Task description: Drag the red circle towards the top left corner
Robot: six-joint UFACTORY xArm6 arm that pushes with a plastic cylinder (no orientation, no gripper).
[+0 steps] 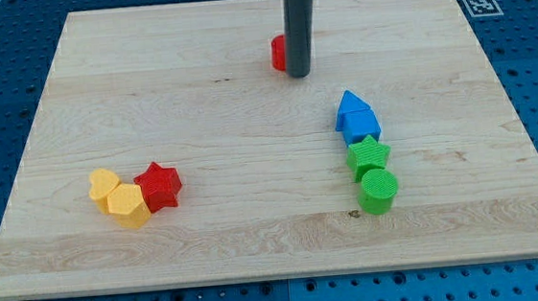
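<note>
At my tip (299,74), end of a bare rod end effector with no jaws to spread or press, the red circle (279,54) sits touching on the view's left side, mostly hidden behind the rod; shape not fully visible. Both lie on the upper middle of the wooden counter (150,102). Below and to the view's right of the tip: two blue blocks (356,118) pressed together, shapes unclear, then green star (368,152), then green circle (379,190), in a touching column. Well apart, below-left: red star (160,185) touching a yellow hexagon (127,204), with a yellow heart (103,184) against it.
</note>
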